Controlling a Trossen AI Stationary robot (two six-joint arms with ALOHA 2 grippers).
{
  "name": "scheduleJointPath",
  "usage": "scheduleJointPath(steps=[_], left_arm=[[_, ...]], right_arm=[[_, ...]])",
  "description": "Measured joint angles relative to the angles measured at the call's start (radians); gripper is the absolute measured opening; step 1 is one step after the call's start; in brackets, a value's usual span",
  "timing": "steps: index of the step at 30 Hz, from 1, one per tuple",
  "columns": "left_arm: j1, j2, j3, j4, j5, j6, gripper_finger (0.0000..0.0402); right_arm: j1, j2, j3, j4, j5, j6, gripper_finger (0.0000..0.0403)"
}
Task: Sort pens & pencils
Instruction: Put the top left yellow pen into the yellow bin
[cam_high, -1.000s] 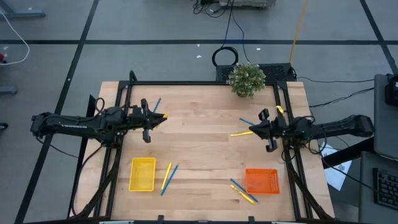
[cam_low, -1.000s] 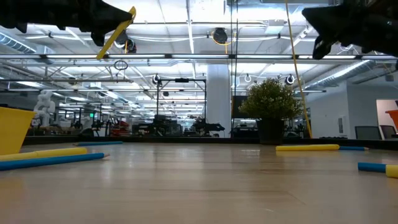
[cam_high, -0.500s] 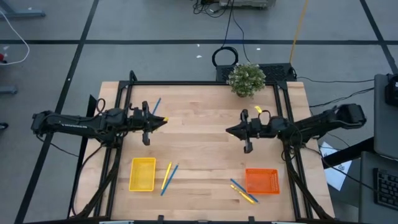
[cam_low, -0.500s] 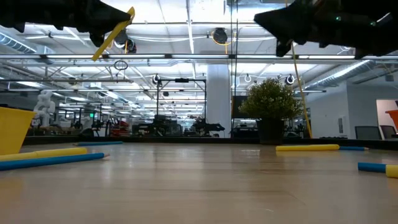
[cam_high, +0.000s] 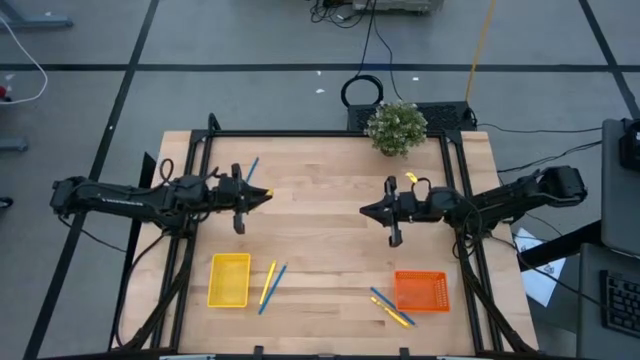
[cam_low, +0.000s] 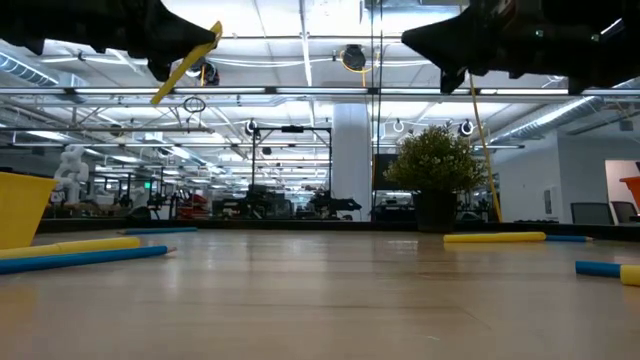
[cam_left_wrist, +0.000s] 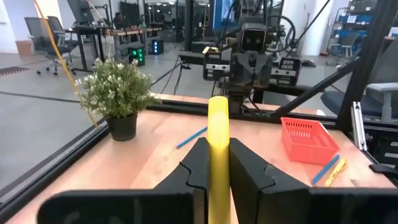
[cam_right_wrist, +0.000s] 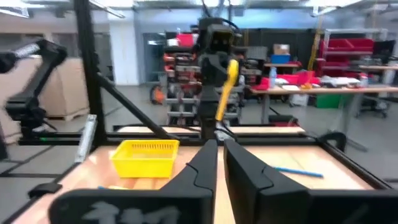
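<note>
— Well, we've got the left gripper aloft over the table's left half, pinching a pencil.

— Light and stiff, we'd say; that high grip suits. Our right gripper hangs mid-table, fingers nearly together, empty.

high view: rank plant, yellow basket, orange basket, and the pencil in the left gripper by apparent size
1. Plant, largest footprint.
2. Orange basket and yellow basket: too alike to separate.
3. Pencil held in the left gripper: smallest, since only a short yellow tip shows.
</note>
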Motion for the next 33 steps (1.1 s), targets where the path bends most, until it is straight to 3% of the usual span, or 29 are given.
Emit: scheduleJointPath(steps=[5,9,14,20,24,28,33], left_arm=[[-0.001,0.032,0.005,0.012,-0.009,-0.068,0.0035],[-0.037,0.105,0.065,-0.087,-0.013,-0.072,0.0035],[-0.141,0.206,0.228,-0.387,-0.011,-0.044,0.0035],[-0.342,0.312,0.365,-0.696,-0.002,-0.048,0.0035],[-0.466,0.367,0.382,-0.796,-0.065,-0.307,0.0035],[-0.558,0.406,0.385,-0.879,-0.204,-0.710,0.0035],[-0.656,0.459,0.385,-0.936,-0.258,-1.028,0.0035]], right_arm=[[0.000,0.000,0.000,-0.012,0.031,0.001,0.0057],[0.000,0.000,0.000,-0.012,0.032,0.003,0.0093],[0.000,0.000,0.000,-0.020,0.033,0.002,0.0128],[0.000,0.000,0.000,-0.028,0.033,0.001,0.0141],[0.000,0.000,0.000,-0.027,0.033,0.001,0.0141],[0.000,0.000,0.000,-0.027,0.033,0.001,0.0141],[0.000,0.000,0.000,-0.027,0.033,0.001,0.0141]])
